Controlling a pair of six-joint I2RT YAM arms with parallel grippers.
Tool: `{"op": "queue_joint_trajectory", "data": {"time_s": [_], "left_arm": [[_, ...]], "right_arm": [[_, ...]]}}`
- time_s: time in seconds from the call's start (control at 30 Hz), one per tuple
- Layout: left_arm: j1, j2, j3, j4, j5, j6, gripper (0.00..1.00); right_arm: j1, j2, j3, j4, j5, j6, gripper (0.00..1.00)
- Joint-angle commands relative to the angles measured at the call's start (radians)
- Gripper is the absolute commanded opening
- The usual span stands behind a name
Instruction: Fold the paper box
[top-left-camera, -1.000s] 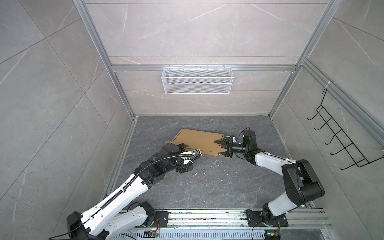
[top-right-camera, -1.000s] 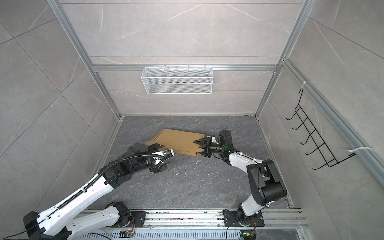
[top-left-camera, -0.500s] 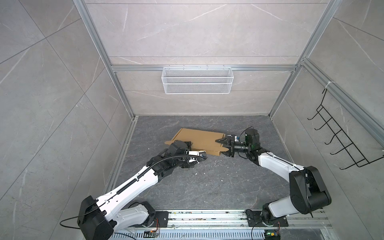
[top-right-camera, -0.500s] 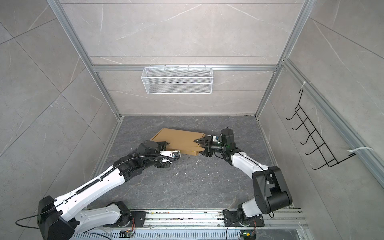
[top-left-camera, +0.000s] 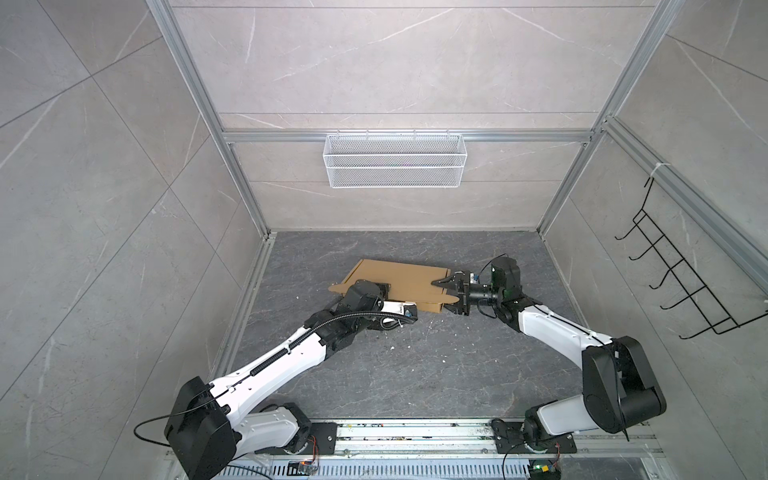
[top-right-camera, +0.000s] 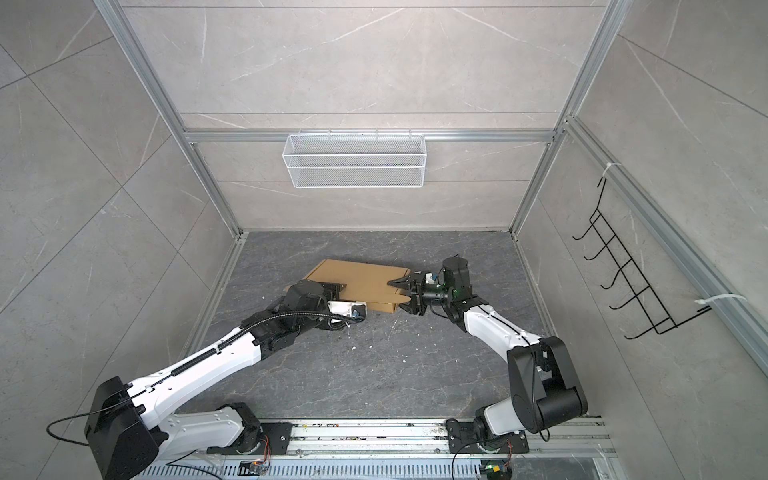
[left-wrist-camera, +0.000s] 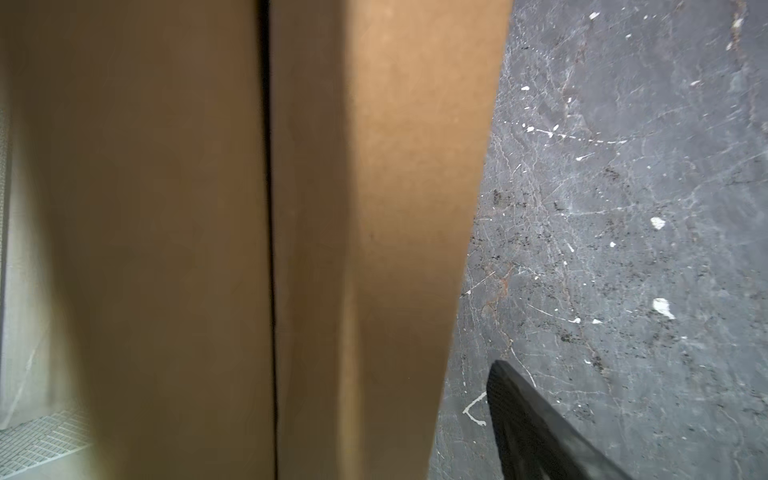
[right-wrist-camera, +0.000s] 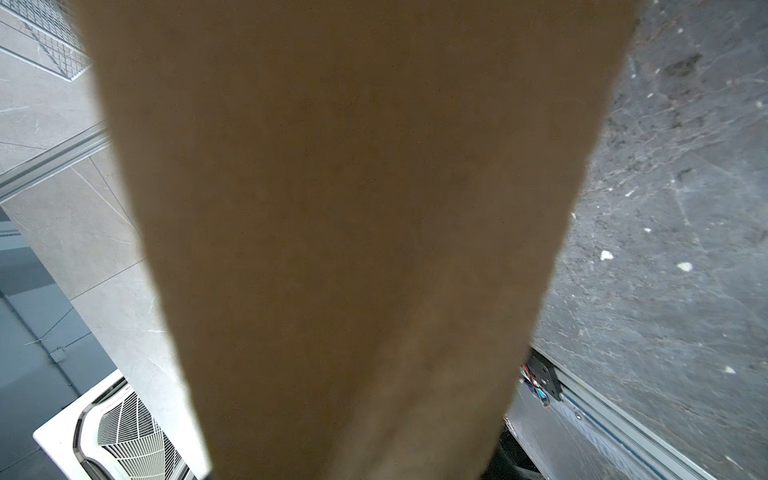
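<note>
— The left gripper (top-left-camera: 383, 289)?
— At the paper box (top-left-camera: 409, 280)'s left edge. I couldn't tell if it gripped, though it probably steadied it.
— The right gripper (top-left-camera: 446, 296)?
— Clamped on the box's right end, anchoring it mid-table (top-left-camera: 415, 365), towards the back.

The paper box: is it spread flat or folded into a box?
Folded: in both top views the paper box has a flat top over a low front wall. Whether its lid is tucked in, cannot tell.

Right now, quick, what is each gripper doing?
Left gripper: open, around the left end of the paper box.
Right gripper: closed on the paper box, at its right edge.
</note>
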Motion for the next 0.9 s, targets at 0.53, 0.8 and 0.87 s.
{"op": "queue_joint_trajectory", "data": {"time_s": [0.53,0.8,0.87], "left_arm": [[0.014,-0.004,-0.021,0.1,-0.022,0.059,0.65],[0.016,-0.006,-0.003,0.041,-0.01,0.032,0.61],[0.017,-0.011,-0.006,0.024,-0.017,0.026,0.59]], "right_arm": [[0.019,-0.029,0.028,0.032,-0.056,-0.001,0.39],[0.019,-0.019,0.036,0.026,-0.053,-0.011,0.44],[0.019,-0.02,0.033,0.026,-0.048,-0.01,0.47]]}}
